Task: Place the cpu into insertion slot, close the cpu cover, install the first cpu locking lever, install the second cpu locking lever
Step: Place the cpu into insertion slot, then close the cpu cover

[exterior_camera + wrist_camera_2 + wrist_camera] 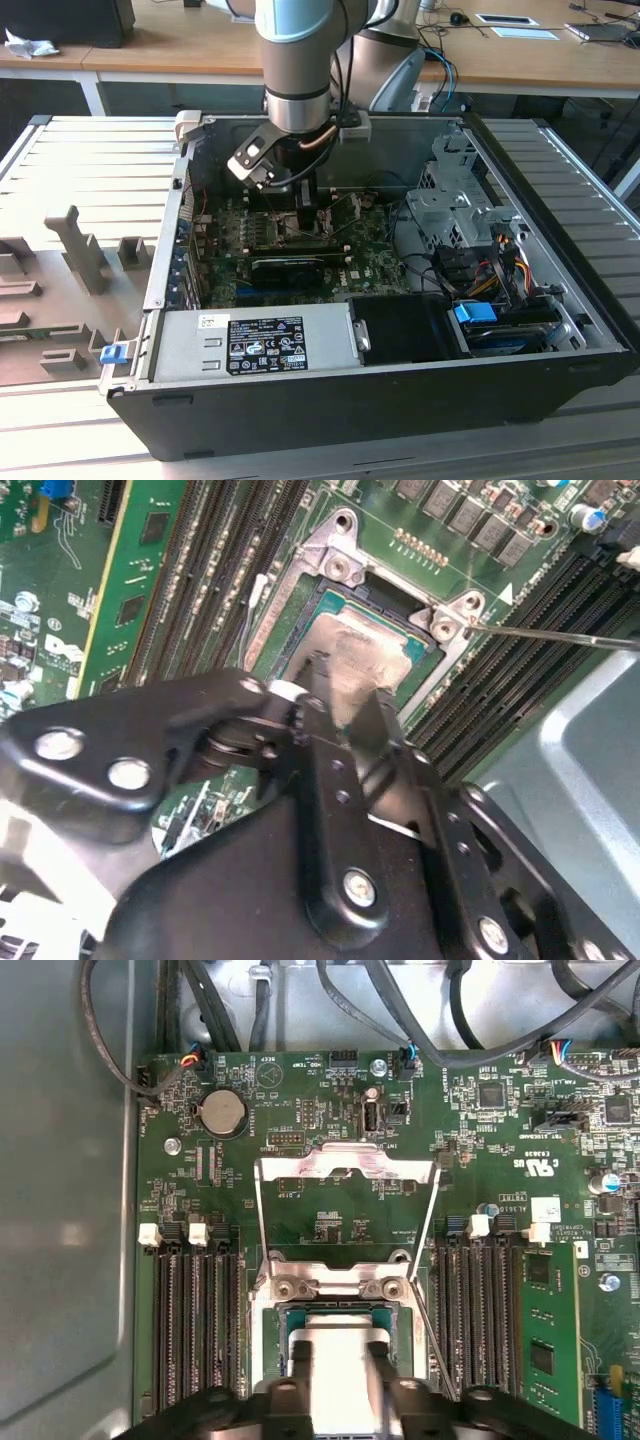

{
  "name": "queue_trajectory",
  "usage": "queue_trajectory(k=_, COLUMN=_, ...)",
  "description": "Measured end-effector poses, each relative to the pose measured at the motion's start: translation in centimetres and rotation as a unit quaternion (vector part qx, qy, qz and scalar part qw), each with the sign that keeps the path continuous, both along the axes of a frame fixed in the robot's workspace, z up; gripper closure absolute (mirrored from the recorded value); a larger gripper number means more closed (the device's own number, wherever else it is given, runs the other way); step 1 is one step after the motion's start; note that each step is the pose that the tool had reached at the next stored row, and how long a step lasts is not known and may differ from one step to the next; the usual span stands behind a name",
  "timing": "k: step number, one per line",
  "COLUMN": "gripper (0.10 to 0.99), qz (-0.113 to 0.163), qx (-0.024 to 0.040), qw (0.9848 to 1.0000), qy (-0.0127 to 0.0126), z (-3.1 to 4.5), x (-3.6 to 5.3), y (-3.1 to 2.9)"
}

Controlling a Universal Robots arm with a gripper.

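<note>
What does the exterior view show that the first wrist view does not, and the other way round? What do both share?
Exterior view: the whole open computer case, the arm reaching down into it, the power supply at the front, and a grey tray on the exterior view's left.
First wrist view: the cpu lying in the insertion slot, the cpu cover standing open, and a round battery.
Both: the green board and the gripper low over it.

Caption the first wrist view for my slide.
Pincer over the cpu at the slot, cover open.
</note>
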State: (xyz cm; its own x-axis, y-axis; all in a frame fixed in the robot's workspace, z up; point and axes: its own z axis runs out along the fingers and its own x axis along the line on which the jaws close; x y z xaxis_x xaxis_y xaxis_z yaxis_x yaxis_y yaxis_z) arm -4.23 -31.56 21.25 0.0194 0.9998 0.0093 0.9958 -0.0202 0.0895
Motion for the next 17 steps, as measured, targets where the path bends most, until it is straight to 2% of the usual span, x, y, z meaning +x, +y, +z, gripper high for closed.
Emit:
queue_trajectory(k=2, gripper=0.867, qz=0.0, qx=0.0, qw=1.0, qy=0.002, z=0.14, x=0.06, y=0.0)
queue_trajectory(k=3, gripper=0.867, qz=0.0, qx=0.0, qw=1.0, qy=0.0029, z=0.2, x=0.08, y=0.0)
queue_trajectory(k=4, gripper=0.929, qz=0.0, qx=0.0, qw=1.0, qy=0.0036, z=0.25, x=0.1, y=0.0)
queue_trajectory(k=5, gripper=0.929, qz=0.0, qx=0.0, qw=1.0, qy=0.0041, z=0.29, x=0.1, y=0.0)
queue_trajectory(k=6, gripper=0.98, qz=0.0, qx=0.0, qw=1.0, qy=0.0043, z=0.34, x=0.1, y=0.0)
queue_trajectory(k=14, gripper=0.98, qz=0.0, qx=0.0001, qw=1.0, qy=0.0044, z=0.83, x=0.11, y=0.0)
queue_trajectory(k=17, gripper=0.98, qz=-0.001, qx=0.0001, qw=1.0, qy=0.0053, z=0.84, x=0.5, y=-0.06)
